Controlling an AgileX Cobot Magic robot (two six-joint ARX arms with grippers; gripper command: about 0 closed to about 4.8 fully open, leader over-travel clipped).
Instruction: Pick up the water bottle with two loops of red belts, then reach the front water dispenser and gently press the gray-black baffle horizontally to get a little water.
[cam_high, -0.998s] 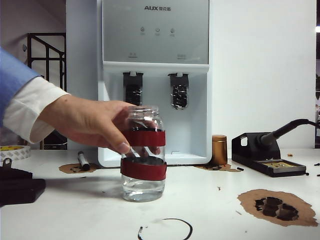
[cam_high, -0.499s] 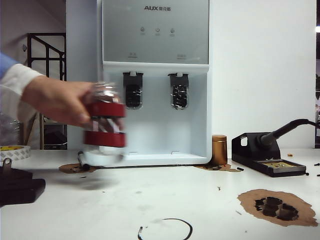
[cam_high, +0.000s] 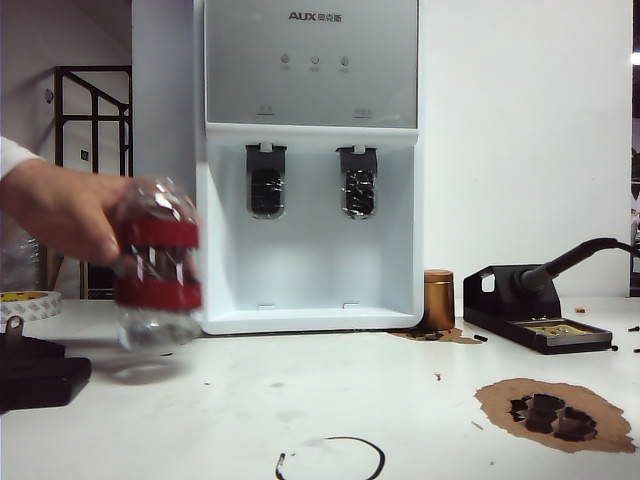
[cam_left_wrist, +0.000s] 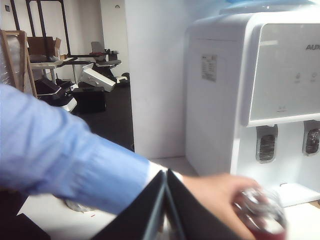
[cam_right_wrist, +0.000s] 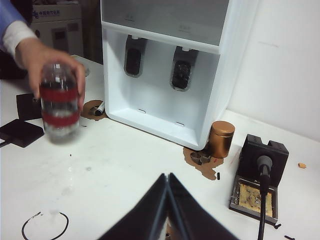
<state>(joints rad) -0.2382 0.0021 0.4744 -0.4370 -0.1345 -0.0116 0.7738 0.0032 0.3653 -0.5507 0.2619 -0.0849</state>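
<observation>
Human hand (cam_high: 65, 210) carried the water bottle (cam_high: 157, 265) off toward the table's left edge, upright. Left gripper (cam_left_wrist: 165, 210) sat nearer it; right gripper (cam_right_wrist: 168, 207) too was closed, empty

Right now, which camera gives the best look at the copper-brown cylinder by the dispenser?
The right wrist view: the copper-brown cylinder shows whole, from above, lid and side visible, beside the water dispenser. The exterior view shows it smaller, just right of the dispenser. The left wrist view doesn't show it.
</observation>
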